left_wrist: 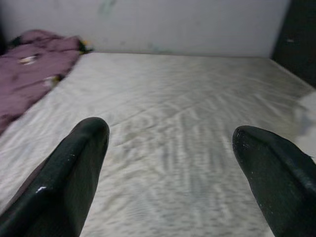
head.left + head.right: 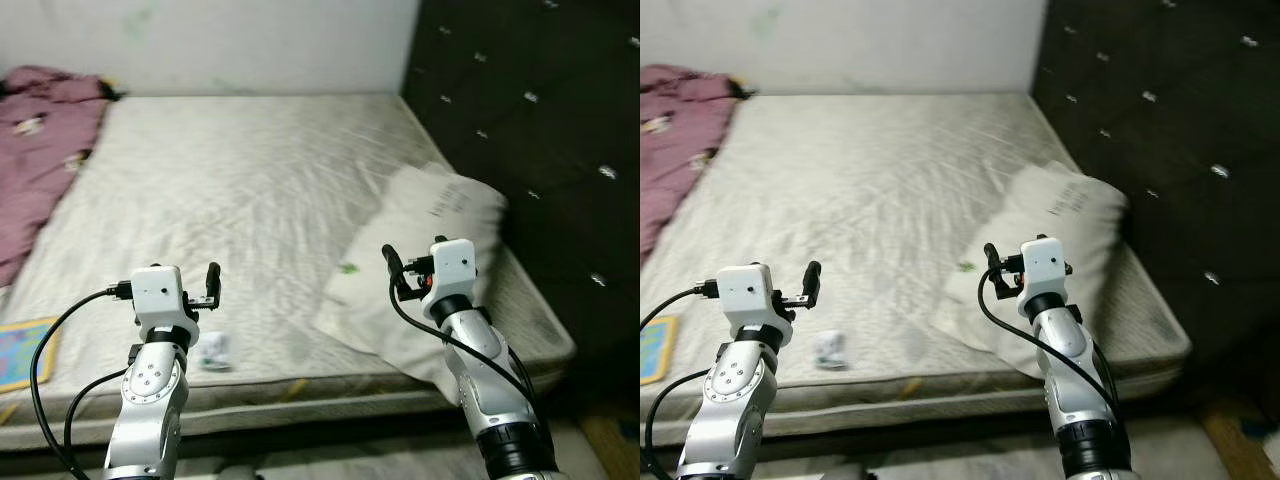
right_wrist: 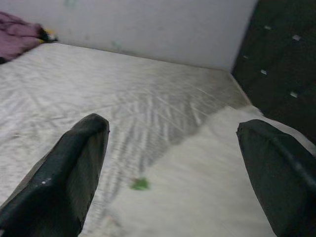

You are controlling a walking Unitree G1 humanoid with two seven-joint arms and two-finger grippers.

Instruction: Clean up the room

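Pillow: lying near bed's front edge
Left end effector: spread wide, released
Right end effector: released
Small packet: possibly clear plastic

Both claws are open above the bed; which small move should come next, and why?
Probably lower the open left claw toward the small plastic packet at the near edge of the bare white mattress. It lies loose just below that claw, while the right claw hangs over the white pillow.
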